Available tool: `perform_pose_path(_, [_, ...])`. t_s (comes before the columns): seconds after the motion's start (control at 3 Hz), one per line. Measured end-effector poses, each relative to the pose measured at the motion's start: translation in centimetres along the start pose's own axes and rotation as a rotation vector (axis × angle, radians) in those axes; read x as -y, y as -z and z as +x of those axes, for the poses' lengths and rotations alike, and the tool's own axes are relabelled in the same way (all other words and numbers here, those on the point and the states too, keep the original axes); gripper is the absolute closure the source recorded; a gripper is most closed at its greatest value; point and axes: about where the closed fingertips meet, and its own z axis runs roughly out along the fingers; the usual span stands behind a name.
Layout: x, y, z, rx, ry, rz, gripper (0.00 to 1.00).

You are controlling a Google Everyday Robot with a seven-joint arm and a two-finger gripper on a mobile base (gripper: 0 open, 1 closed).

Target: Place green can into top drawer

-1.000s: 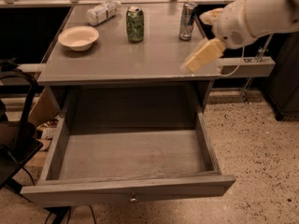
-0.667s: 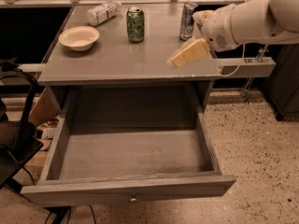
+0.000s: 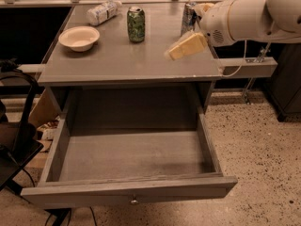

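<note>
Gripper (image 3: 174,53) above tabletop (image 3: 117,58), apart from green can (image 3: 136,24); spread fully open

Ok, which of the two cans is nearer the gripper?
The slim silver-blue can, standing just behind the gripper. The short green can stands farther off, toward the bowl.

**Claw moving over the right side of the desk**

So the chunky white arm (image 3: 249,13) ran in from the top right corner, sloping a bit downward toward the left. It ended in a rounded white wrist housing (image 3: 217,26). The yellowish claw (image 3: 176,52) stuck out of that, angled down and to the left. The claw was moving over the right-hand part of the desk (image 3: 117,62). It wasn't touching the top but was well above it.
</note>
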Motion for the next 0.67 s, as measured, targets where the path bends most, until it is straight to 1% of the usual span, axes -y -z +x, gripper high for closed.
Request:
perform_pose_path(0.33, [1.3,-2.8,0.0,0.042,-0.033,-0.001,0.0])
perform_pose_path(0.67, [4.2,-9.4,-0.4,0.136,-0.08,0.0,0.0])
